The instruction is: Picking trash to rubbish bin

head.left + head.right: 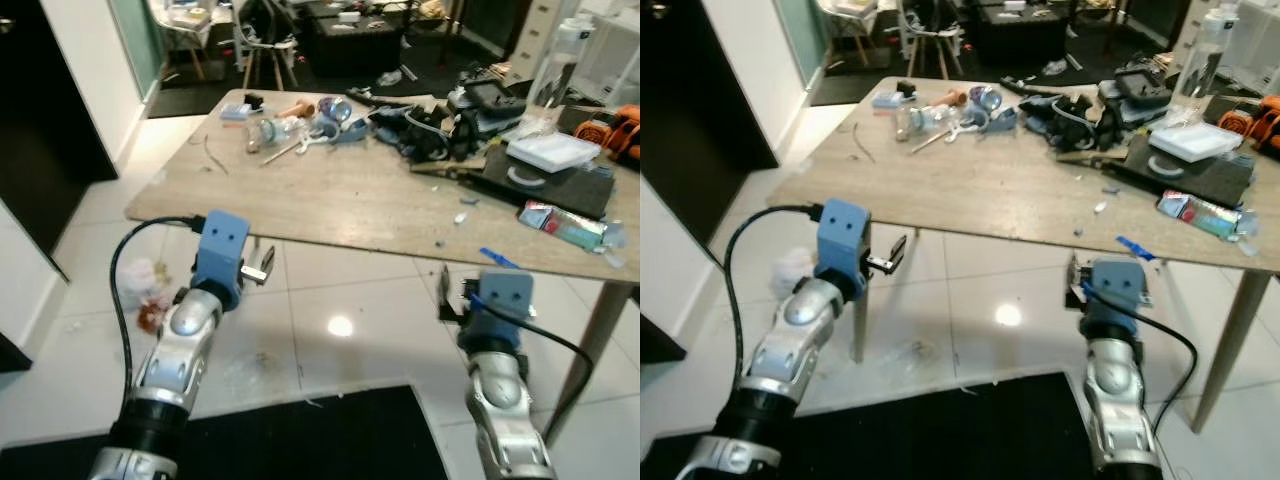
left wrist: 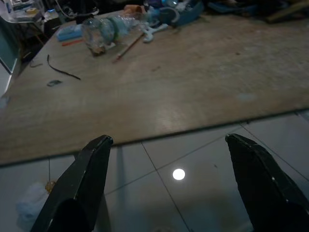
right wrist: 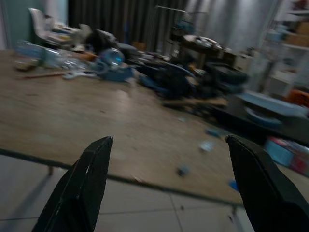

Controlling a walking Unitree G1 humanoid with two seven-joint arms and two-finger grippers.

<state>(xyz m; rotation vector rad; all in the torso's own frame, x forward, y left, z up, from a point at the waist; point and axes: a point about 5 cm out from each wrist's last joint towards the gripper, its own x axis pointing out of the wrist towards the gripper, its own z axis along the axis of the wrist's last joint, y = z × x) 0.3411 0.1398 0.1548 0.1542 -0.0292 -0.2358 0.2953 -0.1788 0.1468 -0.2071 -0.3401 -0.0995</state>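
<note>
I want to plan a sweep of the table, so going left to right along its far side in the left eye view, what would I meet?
Crushed clear plastic bottle → blue round item → dark tangle of cables → white flat box → orange tool.

One wooden table (image 1: 330, 215) — one crushed plastic bottle (image 1: 272, 130), one white lidded box (image 1: 552, 152), one foil wrapper (image 1: 565, 225) — two grippers.

Two silver jointed arms, each ending in a blue boxy wrist block. Black cable looping from the left arm (image 1: 175, 350), another trailing off the right arm (image 1: 500, 395). Long, tapered black fingers (image 2: 82, 188).
</note>
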